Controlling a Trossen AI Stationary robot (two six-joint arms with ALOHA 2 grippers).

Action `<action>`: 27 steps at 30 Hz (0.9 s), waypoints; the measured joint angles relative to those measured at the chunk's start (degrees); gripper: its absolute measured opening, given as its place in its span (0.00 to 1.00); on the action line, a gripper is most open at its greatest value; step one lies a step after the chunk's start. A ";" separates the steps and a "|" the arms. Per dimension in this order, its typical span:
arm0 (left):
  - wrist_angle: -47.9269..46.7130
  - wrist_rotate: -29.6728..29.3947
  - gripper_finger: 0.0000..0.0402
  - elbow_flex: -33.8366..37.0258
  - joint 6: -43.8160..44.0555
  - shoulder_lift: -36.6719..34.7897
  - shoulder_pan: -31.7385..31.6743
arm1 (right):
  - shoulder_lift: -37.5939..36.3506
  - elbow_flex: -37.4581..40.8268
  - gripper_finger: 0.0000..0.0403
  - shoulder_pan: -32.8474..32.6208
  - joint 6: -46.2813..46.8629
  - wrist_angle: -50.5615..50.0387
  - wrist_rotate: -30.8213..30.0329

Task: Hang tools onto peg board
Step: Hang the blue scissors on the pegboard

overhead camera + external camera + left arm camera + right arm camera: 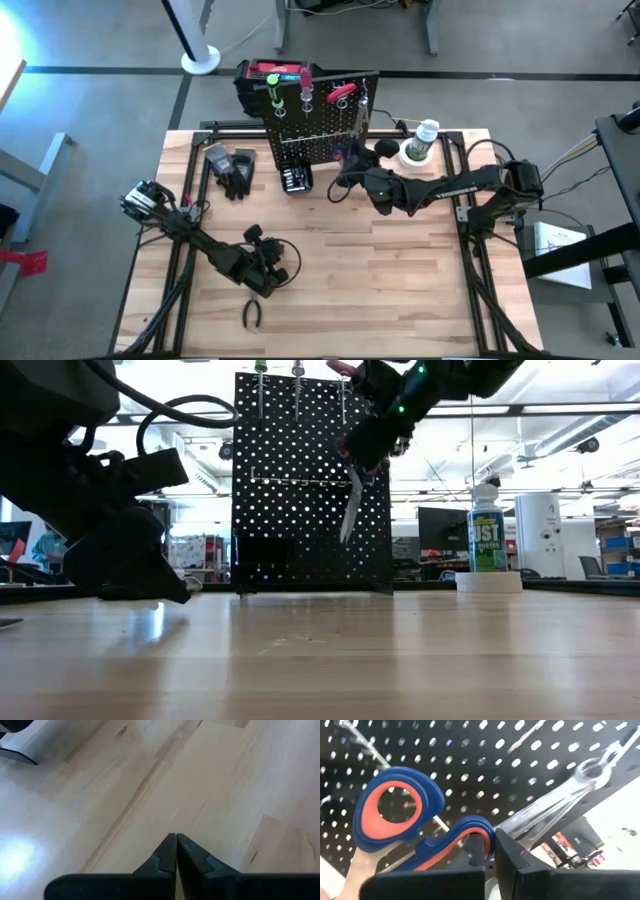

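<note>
A: What is seen in front of the right gripper (352, 168)?
B: The peg board (322, 130) is stood upright just beyond it, with a green-handled screwdriver (272, 92) and other tools hung along its top edge.

A: What is held by that gripper?
B: The scissors (415, 827) are clamped by one handle loop between its fingers (506, 854), blades (352, 506) pointed downward, right against the board's face.

A: And the left gripper (176, 851)?
B: It is kept low over the bare table (210, 780), fingers pressed together on nothing. Black-handled pliers (252, 314) are left lying on the wood just beside it, near the table's front edge.
</note>
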State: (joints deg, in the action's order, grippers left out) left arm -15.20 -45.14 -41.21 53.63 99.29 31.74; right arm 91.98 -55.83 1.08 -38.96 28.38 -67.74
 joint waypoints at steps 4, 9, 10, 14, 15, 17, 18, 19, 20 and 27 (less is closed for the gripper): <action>0.00 -1.01 0.00 0.11 0.13 0.00 0.16 | -0.76 0.00 0.00 -0.46 -5.79 8.32 -1.47; 0.02 -1.47 0.00 0.13 0.74 0.00 0.16 | -1.29 -0.98 0.00 -0.40 -22.93 26.76 -2.63; 0.03 -1.47 0.00 0.13 0.88 0.00 0.16 | -1.29 -1.46 0.00 -0.43 -26.64 30.26 -2.35; 0.06 -1.47 0.00 0.13 0.92 0.00 0.20 | -1.40 -4.14 0.00 -0.29 -35.57 35.46 0.45; 0.07 -1.47 0.00 0.13 0.92 0.00 0.20 | -1.42 -4.83 0.00 -0.07 -36.74 35.28 1.41; 0.06 -1.47 0.00 0.13 0.92 0.00 0.20 | -1.13 -5.91 0.00 0.07 -38.52 34.88 3.80; 0.12 -1.47 0.00 0.13 0.92 0.00 0.20 | -1.08 -6.28 0.00 0.11 -39.47 34.82 5.03; 0.16 -1.47 0.00 0.13 0.92 0.00 0.20 | -1.07 -6.59 0.00 0.10 -40.62 34.71 6.24; 0.22 -1.47 0.00 0.13 0.94 0.00 0.21 | -1.07 -6.87 0.00 0.06 -41.23 34.69 7.64; 0.24 -1.47 0.00 0.13 0.94 0.00 0.25 | -1.05 -7.52 0.00 0.04 -48.65 34.84 14.05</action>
State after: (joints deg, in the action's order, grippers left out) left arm -14.96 -46.61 -41.08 54.57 99.29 31.99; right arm 90.94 -63.35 1.12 -87.62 63.22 -53.68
